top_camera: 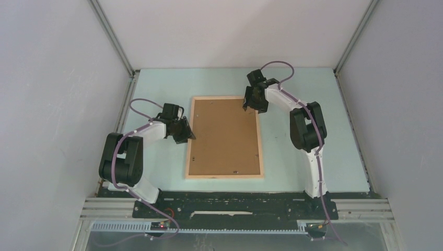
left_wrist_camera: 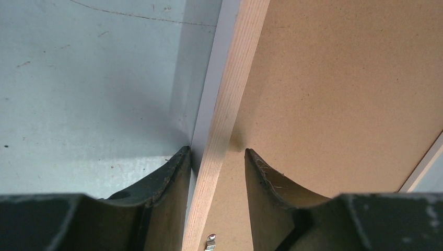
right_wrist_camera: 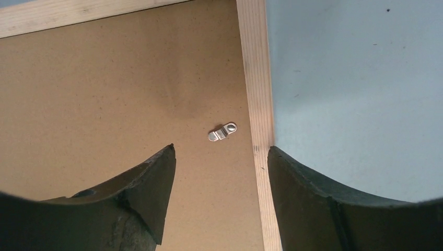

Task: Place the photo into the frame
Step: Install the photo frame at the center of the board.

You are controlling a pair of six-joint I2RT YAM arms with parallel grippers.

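Note:
The frame point(top_camera: 224, 176) lies flat on the table, pale wood face up. The photo sits inside it with only its brown cork-like back point(top_camera: 224, 136) showing. My left gripper point(top_camera: 187, 135) stands open astride the frame's left rail point(left_wrist_camera: 230, 94). One fingertip is outside by the rail's white side and the other is over the brown back point(left_wrist_camera: 339, 89), with a gap beside the wood. My right gripper point(top_camera: 249, 106) is open near the far right corner. It straddles the right rail point(right_wrist_camera: 256, 78), one finger over the brown back point(right_wrist_camera: 104, 89) and the other over the table.
Small metal turn clips point(right_wrist_camera: 222, 131) sit on the board just inside the rails, another one point(left_wrist_camera: 210, 241) between the left fingers. The pale blue table point(top_camera: 313, 104) is walled by grey panels on three sides. Both arm bases stand at the near edge.

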